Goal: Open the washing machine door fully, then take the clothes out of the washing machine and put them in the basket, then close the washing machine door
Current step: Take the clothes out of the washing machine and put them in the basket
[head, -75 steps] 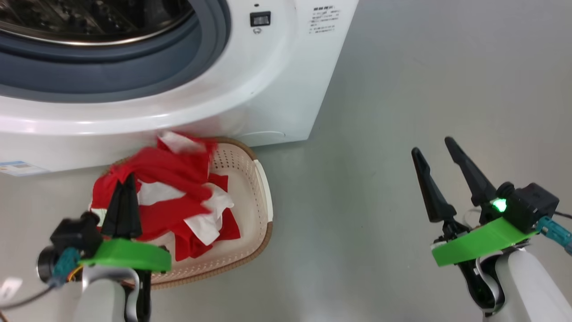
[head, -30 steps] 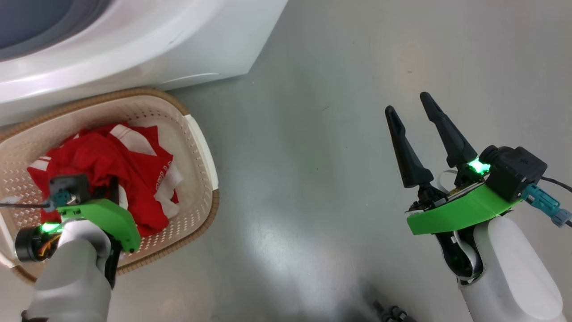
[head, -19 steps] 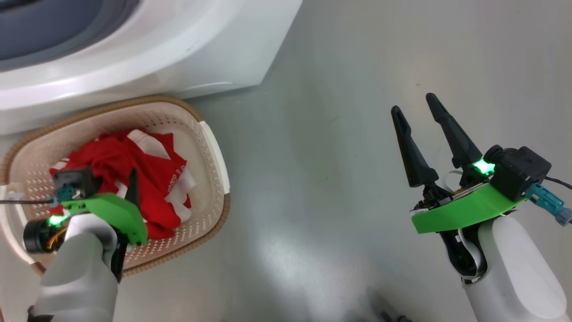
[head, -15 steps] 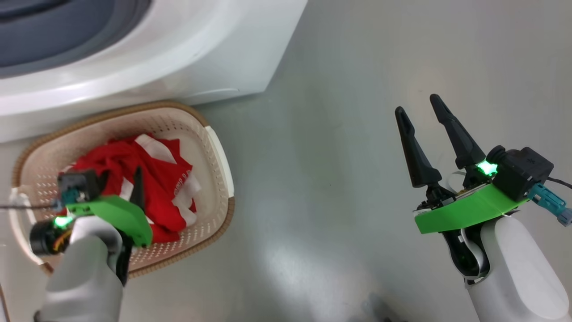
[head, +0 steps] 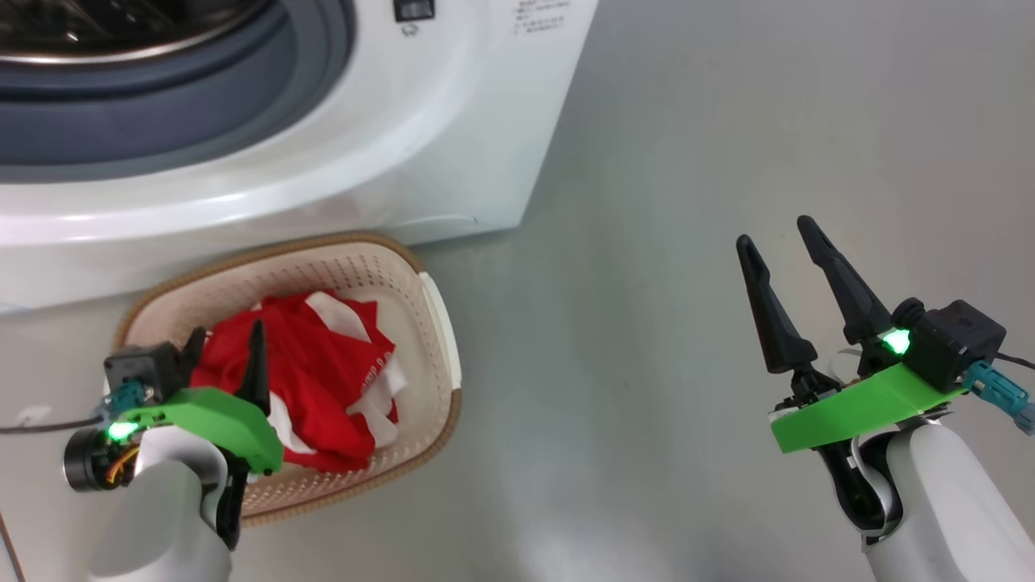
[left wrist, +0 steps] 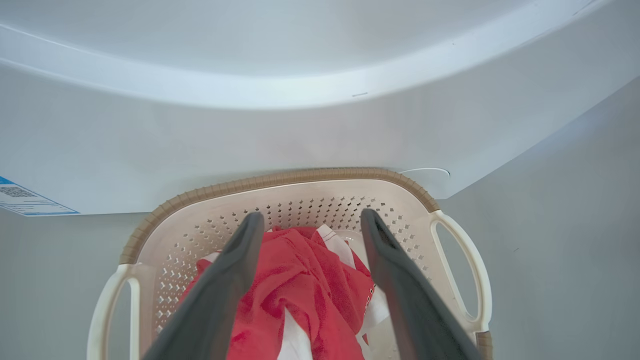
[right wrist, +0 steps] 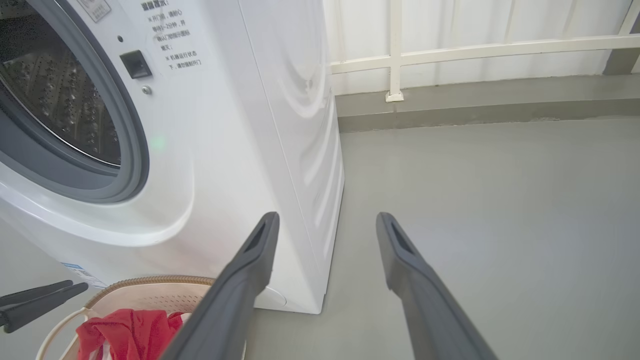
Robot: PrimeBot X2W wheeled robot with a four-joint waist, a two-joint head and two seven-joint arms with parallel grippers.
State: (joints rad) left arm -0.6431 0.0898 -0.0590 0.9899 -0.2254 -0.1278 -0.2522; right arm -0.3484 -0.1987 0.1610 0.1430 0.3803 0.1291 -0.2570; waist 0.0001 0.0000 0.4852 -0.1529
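The left gripper [left wrist: 311,220] hangs spread wide over the basket [left wrist: 280,177], holding nothing, above the red and white clothes [left wrist: 300,280] heaped inside. The right gripper [head: 774,233] is likewise wide open and empty over the grey floor [head: 687,145], well apart from the basket, which sits against the foot of the washing machine [head: 388,153]. The right wrist view takes in the perforated drum [right wrist: 55,95] and a white railing [right wrist: 475,50]; the left wrist view catches a blue sticker [left wrist: 25,200]

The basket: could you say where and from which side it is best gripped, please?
Probably grip the basket by its white loop handle on the open-floor side, from above: the loop stands off the wall, slim enough for the jaws, and the clothes lie inside, not draped over it.
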